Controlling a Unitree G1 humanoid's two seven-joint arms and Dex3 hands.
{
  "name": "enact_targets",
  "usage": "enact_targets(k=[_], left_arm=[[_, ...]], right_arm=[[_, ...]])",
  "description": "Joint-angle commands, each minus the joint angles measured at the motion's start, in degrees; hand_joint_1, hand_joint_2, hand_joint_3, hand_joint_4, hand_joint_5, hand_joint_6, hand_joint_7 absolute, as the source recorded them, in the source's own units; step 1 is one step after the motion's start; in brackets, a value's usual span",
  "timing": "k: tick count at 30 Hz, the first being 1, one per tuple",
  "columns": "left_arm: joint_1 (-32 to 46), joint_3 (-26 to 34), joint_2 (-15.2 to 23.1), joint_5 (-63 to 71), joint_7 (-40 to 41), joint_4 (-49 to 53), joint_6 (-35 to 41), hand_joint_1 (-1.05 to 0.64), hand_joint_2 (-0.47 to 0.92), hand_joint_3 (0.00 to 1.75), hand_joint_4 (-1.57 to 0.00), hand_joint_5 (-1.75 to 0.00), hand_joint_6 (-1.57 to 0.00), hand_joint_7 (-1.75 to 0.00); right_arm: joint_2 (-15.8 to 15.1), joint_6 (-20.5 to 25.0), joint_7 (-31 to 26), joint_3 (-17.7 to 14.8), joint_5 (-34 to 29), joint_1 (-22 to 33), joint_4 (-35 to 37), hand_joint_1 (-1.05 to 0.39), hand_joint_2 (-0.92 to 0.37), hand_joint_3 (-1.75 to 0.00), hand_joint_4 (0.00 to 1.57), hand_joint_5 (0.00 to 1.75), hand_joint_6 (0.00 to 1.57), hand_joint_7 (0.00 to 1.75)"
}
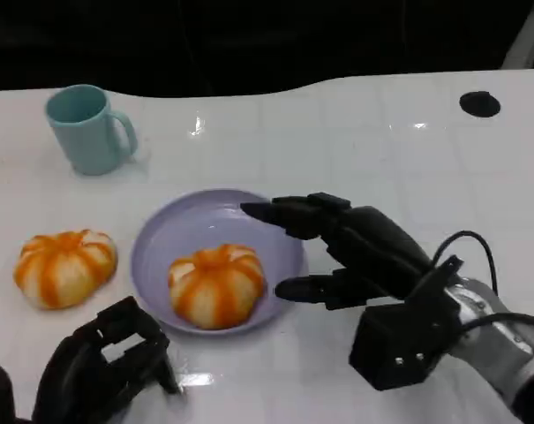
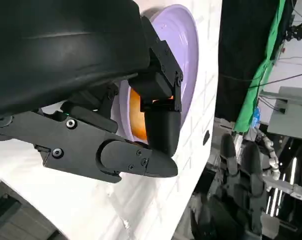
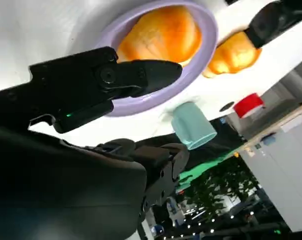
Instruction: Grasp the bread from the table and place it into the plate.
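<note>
- My right hand (image 1: pixel 337 252) hangs over the right edge of the plate (image 1: pixel 161 238), fingers (image 1: pixel 289 215) spread apart and holding nothing.
- One set of those fingers reaches over the far right of the plate; the thumb (image 1: pixel 306 289) points left near the plate's near right rim, just beside the bread (image 1: pixel 216 284) but apart from it.
- From my right wrist, the same hand (image 3: pixel 116 80) shows a finger stretched across the plate's rim (image 3: pixel 141 102), with the bread (image 3: pixel 160 32) beyond it.
- The bread lies in the plate, toward its near side, orange with pale stripes.
- My left hand (image 1: pixel 103 358) sits low at the near left of the table (image 1: pixel 381 159), fingers curled in with nothing in them, just in front of the plate's near left edge.
- From my left wrist, that hand (image 2: pixel 141 125) shows in front of the plate (image 2: pixel 188 45), a strip of bread (image 2: pixel 136 117) visible between the fingers.
- A second bread (image 1: pixel 63 267) lies on the table to the left of the plate, apart from it.
- A light blue mug (image 1: pixel 88 128) stands at the far left, handle to the right, well apart from the plate.
- A black round mark (image 1: pixel 479 103) sits at the table's far right.
</note>
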Motion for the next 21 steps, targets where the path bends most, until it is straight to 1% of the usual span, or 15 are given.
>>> enact_targets(k=[1,3,7,8,11,13,14,15,16,17,18,21], left_arm=[[0.7,-0.1,0.1,0.8,1.2,0.6,0.4,-0.49,0.92,0.19,-0.76,-1.66,-0.7,-1.37],[0.7,-0.2,0.1,0.8,1.3,0.6,0.5,-0.49,0.92,0.19,-0.77,-1.66,-0.7,-1.37],[0.7,-0.5,0.0,1.5,1.8,0.3,0.2,-0.5,0.92,0.2,-0.77,-1.66,-0.7,-1.39],[0.7,-0.5,0.0,1.5,1.8,0.2,0.3,-0.5,0.92,0.2,-0.77,-1.67,-0.7,-1.4],[0.8,-0.5,-0.1,1.4,1.9,0.0,0.6,-0.51,0.92,0.19,-0.77,-1.67,-0.69,-1.41],[0.8,-0.5,-0.1,1.4,1.8,-0.1,0.6,-0.51,0.92,0.19,-0.77,-1.67,-0.69,-1.42],[0.8,-0.6,-0.1,1.4,1.8,-0.1,0.6,-0.51,0.92,0.19,-0.77,-1.67,-0.69,-1.42],[0.8,-0.6,0.0,1.3,1.7,-0.2,0.7,-0.51,0.92,0.19,-0.77,-1.68,-0.69,-1.43],[0.8,-0.6,0.0,1.2,1.7,-0.3,0.9,-0.51,0.92,0.19,-0.77,-1.68,-0.69,-1.43],[0.8,-0.6,-0.1,1.2,1.7,-0.4,1.0,-0.51,0.92,0.19,-0.77,-1.68,-0.69,-1.43],[0.8,-0.7,-0.1,1.2,1.8,-0.5,1.1,-0.5,0.92,0.2,-0.77,-1.69,-0.69,-1.44],[0.9,-0.7,-0.2,1.2,1.7,-0.6,1.0,-0.5,0.92,0.2,-0.76,-1.69,-0.69,-1.45]], right_arm=[[-2.4,-3.2,5.4,-3.2,7.6,4.9,-5.1,-0.63,-0.92,-0.23,0.22,0.29,0.34,0.03],[-2.5,-3.8,7.4,-4.3,10.3,6.9,-6.8,-0.6,-0.92,-0.21,0.25,0.32,0.37,0.05],[-1.7,-4.6,12.6,-6.6,19.8,12.7,-11.0,-0.57,-0.92,-0.21,0.31,0.4,0.47,0.09],[-1.6,-4.5,13.9,-7.1,21.8,14.0,-12.0,-0.56,-0.92,-0.22,0.32,0.46,0.5,0.11],[-0.8,-5.9,17.2,-8.4,27.3,16.8,-13.5,-0.51,-0.92,-0.23,0.35,0.66,0.58,0.16],[-0.1,-5.9,19.9,-9.2,31.7,18.6,-14.7,-0.48,-0.92,-0.23,0.4,0.77,0.63,0.21],[0.4,-5.5,21.3,-9.6,34.1,19.7,-15.7,-0.46,-0.92,-0.24,0.45,0.87,0.68,0.26],[0.8,-4.9,22.4,-10.0,36.2,20.8,-16.9,-0.45,-0.88,-0.31,0.48,0.97,0.68,0.37],[1.1,-4.6,23.1,-10.5,37.5,21.8,-17.9,-0.44,-0.8,-0.47,0.5,1.04,0.66,0.51],[1.2,-4.3,23.6,-10.9,38.3,22.7,-18.8,-0.43,-0.7,-0.68,0.54,1.12,0.65,0.65],[1.4,-4.0,23.9,-11.4,38.6,23.6,-19.6,-0.41,-0.61,-0.86,0.59,1.22,0.67,0.81],[2.0,-3.1,25.3,-12.7,40.6,25.9,-21.0,-0.37,-0.51,-1.06,0.68,1.39,0.75,1.05]])
